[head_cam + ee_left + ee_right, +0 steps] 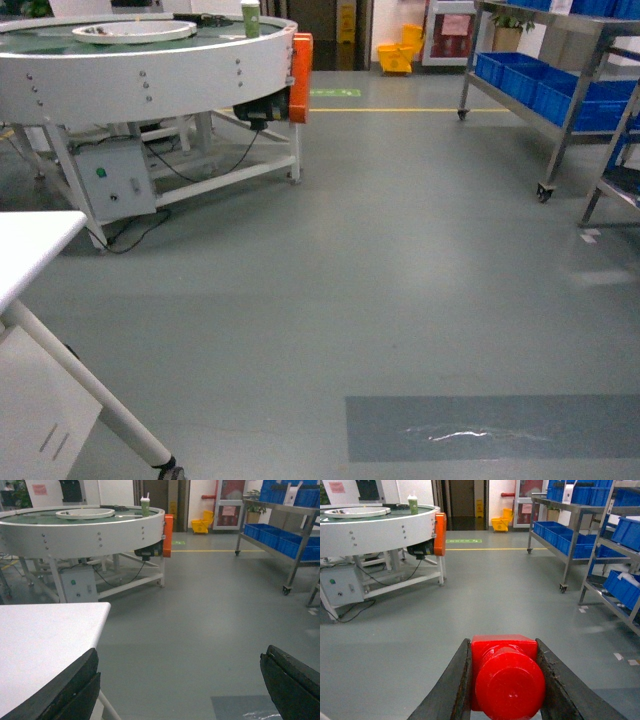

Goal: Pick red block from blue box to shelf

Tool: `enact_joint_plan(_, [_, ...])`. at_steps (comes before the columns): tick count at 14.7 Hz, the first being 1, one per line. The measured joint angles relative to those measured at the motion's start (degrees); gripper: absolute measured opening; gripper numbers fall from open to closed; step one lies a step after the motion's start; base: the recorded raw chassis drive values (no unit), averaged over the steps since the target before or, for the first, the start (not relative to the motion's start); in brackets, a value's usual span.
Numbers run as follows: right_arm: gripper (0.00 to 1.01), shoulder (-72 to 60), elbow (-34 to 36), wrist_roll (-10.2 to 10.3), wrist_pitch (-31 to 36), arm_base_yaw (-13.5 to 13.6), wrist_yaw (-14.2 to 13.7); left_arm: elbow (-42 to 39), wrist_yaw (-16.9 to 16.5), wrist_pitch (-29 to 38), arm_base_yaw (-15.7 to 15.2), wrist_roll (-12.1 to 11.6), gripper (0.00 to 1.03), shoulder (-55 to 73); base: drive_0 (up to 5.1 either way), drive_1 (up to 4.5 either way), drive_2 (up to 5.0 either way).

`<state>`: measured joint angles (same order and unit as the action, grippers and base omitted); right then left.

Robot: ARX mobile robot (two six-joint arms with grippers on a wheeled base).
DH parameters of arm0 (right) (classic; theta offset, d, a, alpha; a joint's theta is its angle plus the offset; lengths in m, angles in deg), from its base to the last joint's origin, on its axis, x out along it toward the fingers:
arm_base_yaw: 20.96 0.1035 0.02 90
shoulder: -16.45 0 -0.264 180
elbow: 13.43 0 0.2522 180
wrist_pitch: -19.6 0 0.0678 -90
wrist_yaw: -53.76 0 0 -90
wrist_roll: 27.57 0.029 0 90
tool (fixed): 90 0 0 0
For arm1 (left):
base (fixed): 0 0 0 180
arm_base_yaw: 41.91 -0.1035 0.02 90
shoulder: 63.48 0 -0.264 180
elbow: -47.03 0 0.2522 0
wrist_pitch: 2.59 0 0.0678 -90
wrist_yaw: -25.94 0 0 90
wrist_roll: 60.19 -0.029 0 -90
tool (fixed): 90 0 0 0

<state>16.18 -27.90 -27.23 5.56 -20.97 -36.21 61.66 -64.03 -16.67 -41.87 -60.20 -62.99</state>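
In the right wrist view the red block (506, 675), a cube with a round knob facing the camera, sits clamped between the two dark fingers of my right gripper (503, 650), held above the grey floor. My left gripper (181, 652) is open, its fingers wide apart with only floor between them. Neither gripper shows in the head view. A metal wheeled shelf (556, 120) stands at the far right and carries several blue boxes (560, 92). The shelf (566, 555) and blue boxes (559, 536) also appear ahead and to the right in the right wrist view.
A round white conveyor table (150, 65) with an orange guard (301, 62) stands at the back left, cables trailing under it. A white table corner (30, 245) juts in at the left. A yellow mop bucket (397, 55) sits far back. A second shelf unit (620, 587) is close on the right.
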Motion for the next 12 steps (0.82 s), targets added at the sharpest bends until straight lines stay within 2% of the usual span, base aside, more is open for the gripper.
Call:
enact_joint_plan(7, [0.27, 0.0, 0.0, 0.0, -0.04, 0.0, -0.02, 0.0, 0.0, 0.09, 0.0, 0.0, 0.98, 0.0, 0.0, 0.0, 0.0])
enact_joint_plan(12, [0.27, 0.0, 0.0, 0.0, 0.15, 0.0, 0.0, 0.0, 0.02, 0.15, 0.0, 0.0, 0.98, 0.0, 0.0, 4.08, -4.2])
